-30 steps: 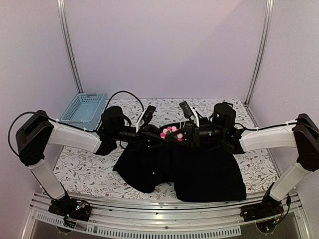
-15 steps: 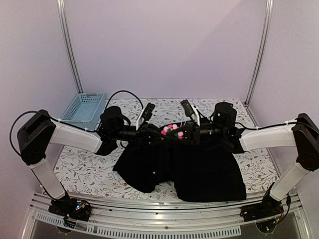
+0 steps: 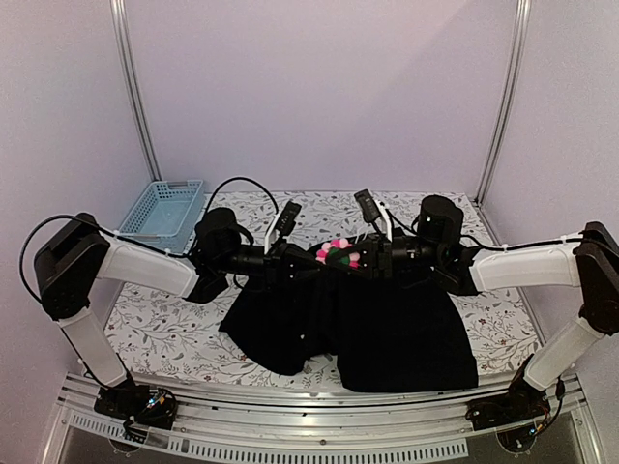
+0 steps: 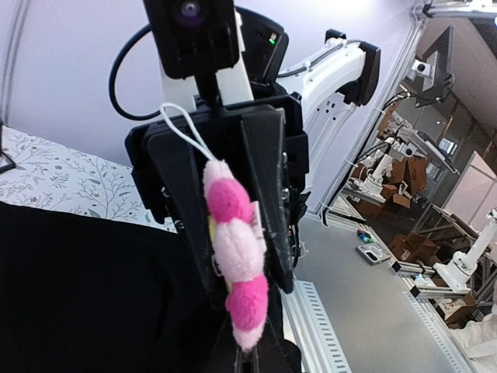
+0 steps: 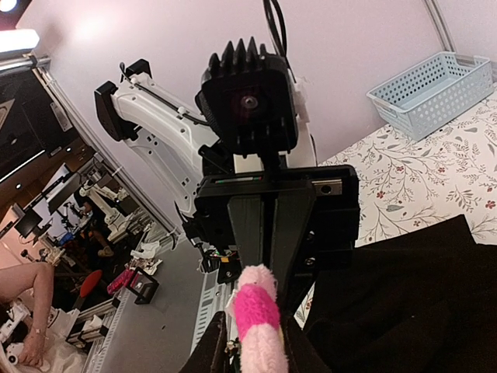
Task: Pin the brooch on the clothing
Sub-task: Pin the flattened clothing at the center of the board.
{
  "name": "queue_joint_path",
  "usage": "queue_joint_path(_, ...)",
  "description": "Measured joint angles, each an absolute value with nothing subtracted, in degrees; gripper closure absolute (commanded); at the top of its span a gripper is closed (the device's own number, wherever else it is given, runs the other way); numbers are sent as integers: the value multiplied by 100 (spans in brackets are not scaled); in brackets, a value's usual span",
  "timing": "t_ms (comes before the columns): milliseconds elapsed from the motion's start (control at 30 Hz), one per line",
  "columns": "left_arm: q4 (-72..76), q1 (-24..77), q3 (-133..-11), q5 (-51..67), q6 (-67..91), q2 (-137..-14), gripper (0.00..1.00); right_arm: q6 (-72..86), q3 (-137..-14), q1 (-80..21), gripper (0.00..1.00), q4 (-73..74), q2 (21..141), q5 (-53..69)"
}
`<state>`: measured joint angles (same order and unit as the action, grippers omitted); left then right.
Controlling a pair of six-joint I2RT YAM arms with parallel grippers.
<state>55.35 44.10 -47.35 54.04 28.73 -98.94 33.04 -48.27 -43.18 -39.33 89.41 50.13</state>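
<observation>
**Top ext.:** we're logging the brooch (image 3: 340, 253), pink petals w/ a greenish centre. It's sitting between L gripper (image 3: 308, 259) and R gripper (image 3: 362, 257), over the far edge of the clothing (image 3: 387, 329), which is black and lying spread on the floral table (image 3: 160, 338). A blue basket (image 3: 164, 208) is sitting at the far-L corner.

**L wrist:** we're seeing the brooch (image 4: 233, 264) edge-on, a fluffy column of hot-pink and pale-pink lobes. It's sitting between R gripper's fingers (image 4: 268, 202). We can't tell if they're clamping or just flanking it.

**R wrist:** L gripper's fingers (image 5: 260, 221) are pressing fully together, tips right at the brooch's upper edge. We can't tell if they're pinching it. The clothing is lying lower R.
</observation>
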Motion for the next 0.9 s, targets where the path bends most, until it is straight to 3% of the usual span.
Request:
queue_joint_path(67,5535,4410,-4735,5419,2875,-9894,100,3280,-4827,-4318,84,-3922,8941,5013)
queue_joint_path(500,5548,4368,-4729,5356,2952,-9894,100,3273,-4797,-4305,50,-3750,8941,5004)
queue_joint_path(900,5599,4359,-4687,5349,2963,-9891,100,3068,-4598,-4298,43,-3476,8735,5009)
